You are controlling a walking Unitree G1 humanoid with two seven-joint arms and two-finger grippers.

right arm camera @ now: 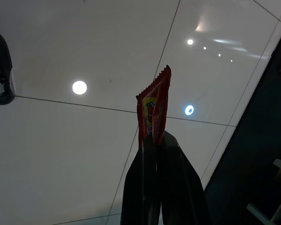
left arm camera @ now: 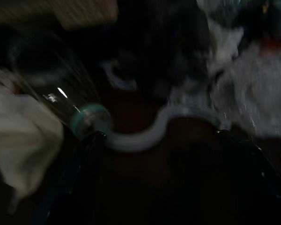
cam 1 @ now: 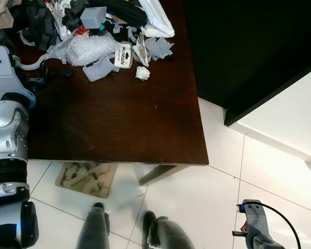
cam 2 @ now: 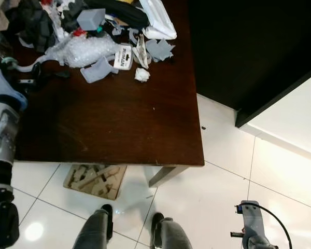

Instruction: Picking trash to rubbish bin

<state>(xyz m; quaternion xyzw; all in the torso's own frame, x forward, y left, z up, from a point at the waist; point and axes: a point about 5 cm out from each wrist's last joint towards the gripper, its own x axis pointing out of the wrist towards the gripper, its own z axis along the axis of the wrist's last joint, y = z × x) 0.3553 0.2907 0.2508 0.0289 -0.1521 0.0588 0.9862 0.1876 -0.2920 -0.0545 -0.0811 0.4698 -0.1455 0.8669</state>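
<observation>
A heap of trash lies at the back of the dark wooden table (cam 1: 119, 119): bubble wrap (cam 1: 88, 49), grey plastic scraps (cam 1: 99, 68), a white tag (cam 1: 123, 55) and a crumpled paper ball (cam 1: 142, 73). My left gripper (cam 1: 49, 77) reaches in low over the table's left part, open, nothing between its fingers (left arm camera: 84, 159). Just beyond them lie a clear bottle with a teal cap (left arm camera: 89, 119) and a bent white tube (left arm camera: 150, 133). My right gripper (right arm camera: 155, 136) hangs high over the floor at the lower right, shut on a red snack wrapper (right arm camera: 154, 103).
A black cabinet (cam 1: 249, 46) stands right of the table. A cardboard insert (cam 1: 86, 178) lies on the white tiled floor (cam 1: 207, 207) under the table's front edge. My legs (cam 1: 96, 228) stand close to that edge.
</observation>
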